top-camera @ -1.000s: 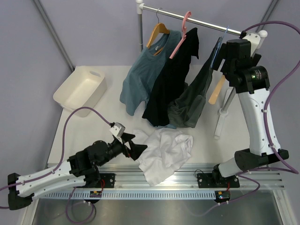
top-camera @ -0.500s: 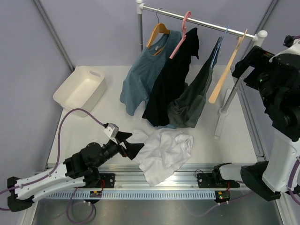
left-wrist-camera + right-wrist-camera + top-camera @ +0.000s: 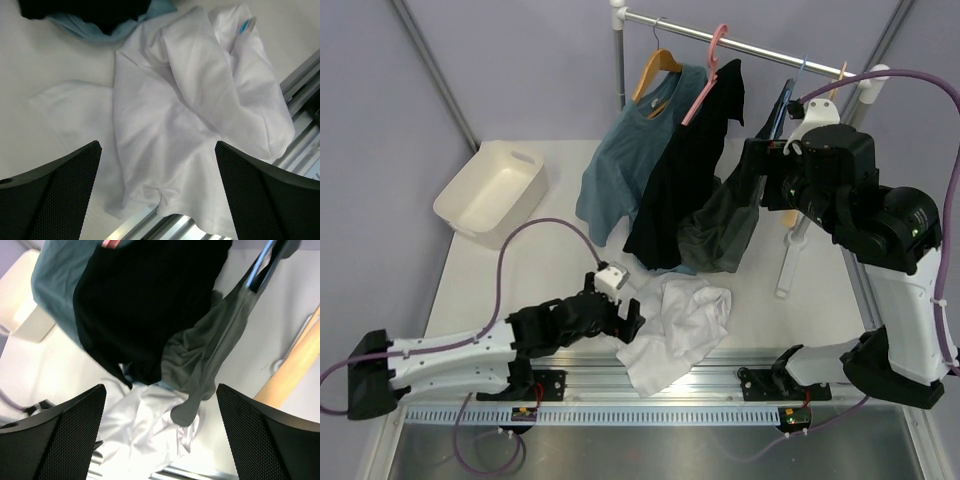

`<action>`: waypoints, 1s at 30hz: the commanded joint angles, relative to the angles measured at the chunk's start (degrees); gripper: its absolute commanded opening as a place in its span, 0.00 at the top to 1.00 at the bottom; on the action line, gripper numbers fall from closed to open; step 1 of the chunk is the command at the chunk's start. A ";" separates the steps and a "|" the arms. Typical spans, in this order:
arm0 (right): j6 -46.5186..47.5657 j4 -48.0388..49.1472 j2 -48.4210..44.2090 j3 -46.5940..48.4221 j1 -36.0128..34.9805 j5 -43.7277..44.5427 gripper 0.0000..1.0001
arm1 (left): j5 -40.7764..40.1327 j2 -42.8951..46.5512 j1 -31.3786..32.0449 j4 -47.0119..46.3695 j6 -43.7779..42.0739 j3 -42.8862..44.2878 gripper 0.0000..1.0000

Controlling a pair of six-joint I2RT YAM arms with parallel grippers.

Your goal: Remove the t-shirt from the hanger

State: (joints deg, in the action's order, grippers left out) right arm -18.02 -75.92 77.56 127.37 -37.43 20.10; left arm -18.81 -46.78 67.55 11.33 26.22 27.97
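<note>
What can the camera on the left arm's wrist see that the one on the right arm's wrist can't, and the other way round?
Only the left wrist view: the small blue tag on the t-shirt, seen close up. Only the right wrist view: the wooden hanger, the hanging grey shirt, and the white bin. Both: the t-shirt, lying crumpled on the table, and the hanging black shirt and teal shirt.

Everything was lit brightly and evenly from above, and shadows were kept soft. The t-shirt (image 3: 190, 115) ahead of the left gripper (image 3: 156, 150) was nearly blown out; the right wrist view was a bit smeared.
</note>
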 commanded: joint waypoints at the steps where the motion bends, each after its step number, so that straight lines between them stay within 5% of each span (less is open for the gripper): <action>1: -1.58 4.62 -7.41 -5.17 -2.21 -0.84 0.00 | -0.70 -6.37 4.15 -0.96 2.70 4.28 0.01; 9: 0.35 6.30 -18.57 -14.25 -2.21 -4.18 0.00 | -7.03 -31.77 14.36 -4.31 2.08 17.90 0.01; 25: 3.25 7.72 -28.95 -19.00 -2.21 -6.03 0.01 | -9.75 -54.63 12.43 -4.13 12.27 27.05 0.02; 28: 3.69 6.93 -29.66 -18.39 -2.21 -5.77 0.00 | -10.46 -56.13 11.99 -3.25 15.34 26.27 0.32; 29: 3.78 6.75 -29.83 -18.30 -2.21 -5.95 0.00 | -10.63 -56.22 11.82 -3.07 15.96 25.91 0.61; 30: 3.78 6.49 -29.92 -18.39 -2.12 -6.12 0.00 | -10.90 -56.05 11.82 -2.55 16.58 25.56 0.76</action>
State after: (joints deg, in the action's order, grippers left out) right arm -16.25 -69.67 48.34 108.12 -39.18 15.33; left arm -28.67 -100.75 80.01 8.86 37.58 54.06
